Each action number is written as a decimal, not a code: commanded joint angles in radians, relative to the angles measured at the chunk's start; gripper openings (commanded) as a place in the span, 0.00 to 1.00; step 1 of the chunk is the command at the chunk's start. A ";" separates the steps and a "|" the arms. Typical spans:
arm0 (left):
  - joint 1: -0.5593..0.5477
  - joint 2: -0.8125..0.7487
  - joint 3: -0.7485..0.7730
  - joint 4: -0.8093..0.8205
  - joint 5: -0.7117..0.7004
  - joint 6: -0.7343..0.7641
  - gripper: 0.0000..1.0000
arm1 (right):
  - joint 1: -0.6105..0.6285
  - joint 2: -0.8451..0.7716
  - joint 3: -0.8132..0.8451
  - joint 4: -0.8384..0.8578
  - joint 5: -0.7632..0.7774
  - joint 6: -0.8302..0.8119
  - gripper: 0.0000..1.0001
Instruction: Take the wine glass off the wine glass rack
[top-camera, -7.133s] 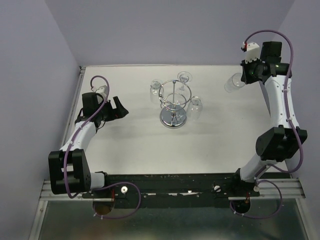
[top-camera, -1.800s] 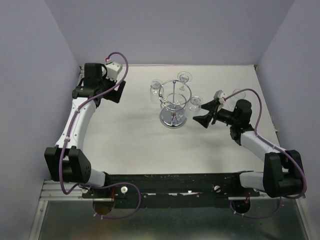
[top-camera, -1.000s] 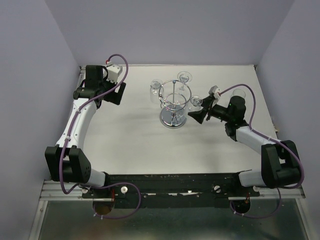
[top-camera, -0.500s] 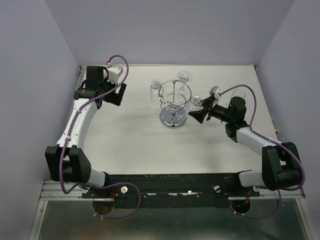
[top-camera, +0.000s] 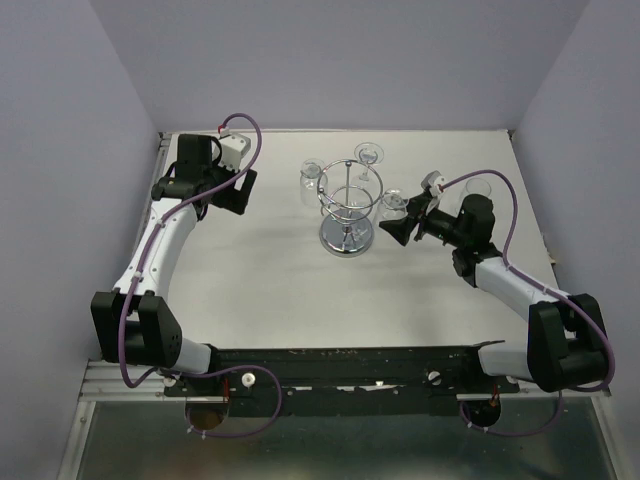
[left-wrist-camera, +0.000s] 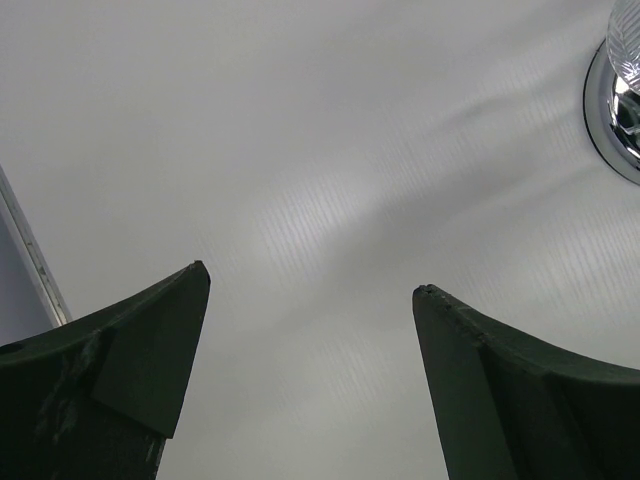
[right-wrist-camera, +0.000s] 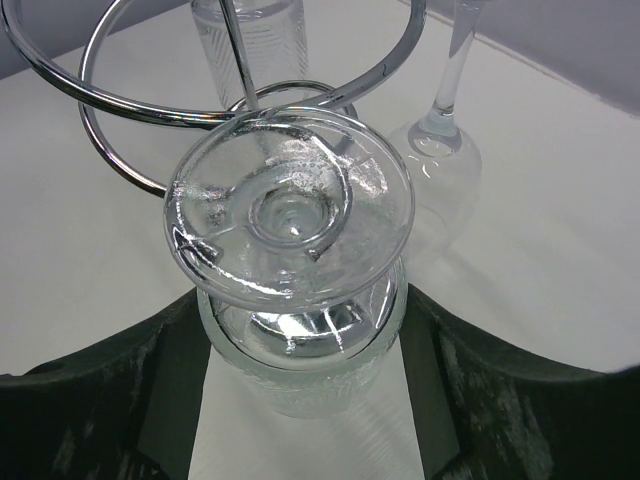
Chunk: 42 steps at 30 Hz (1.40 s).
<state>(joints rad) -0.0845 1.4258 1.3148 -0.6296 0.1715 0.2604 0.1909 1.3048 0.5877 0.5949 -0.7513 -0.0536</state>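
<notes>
Our right fingers (right-wrist-camera: 120, 400) stand apart on either side of the bowl of the glass (right-wrist-camera: 290, 215). Their inner edges meet its outline in the wrist view, yet we cannot tell whether they press it or only bracket it. The glass hangs upside down, its foot uppermost and caught in a loop on the right side of the rack (top-camera: 346, 236), with the bowl low between the fingers and the stem hidden beneath the foot. To do this step well, we judge that the right gripper (top-camera: 395, 228) should close gently and evenly on the bowl, since thin glass will slip or crack under a hard squeeze. It should then draw the glass straight out to the right, along the loop's opening, keeping it level so the foot does not snag the wire or tip the rack. Our left gripper (left-wrist-camera: 310, 278) is wide open and holds nothing, hovering over the table (left-wrist-camera: 300, 150) at the far left, well apart from the rack.
</notes>
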 joint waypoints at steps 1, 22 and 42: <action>-0.011 -0.039 -0.020 0.033 0.020 -0.015 0.99 | 0.002 -0.051 0.006 -0.010 0.047 -0.028 0.47; -0.090 -0.252 -0.012 0.116 0.047 0.124 0.99 | 0.005 -0.360 0.052 -0.519 0.112 0.008 0.44; -0.796 -0.392 -0.028 -0.148 0.152 0.583 0.72 | 0.004 -0.329 0.192 -1.066 -0.398 -0.038 0.41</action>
<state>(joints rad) -0.7830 0.9871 1.2438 -0.7223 0.3367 0.7525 0.1909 0.9874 0.7605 -0.3790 -0.9863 -0.0219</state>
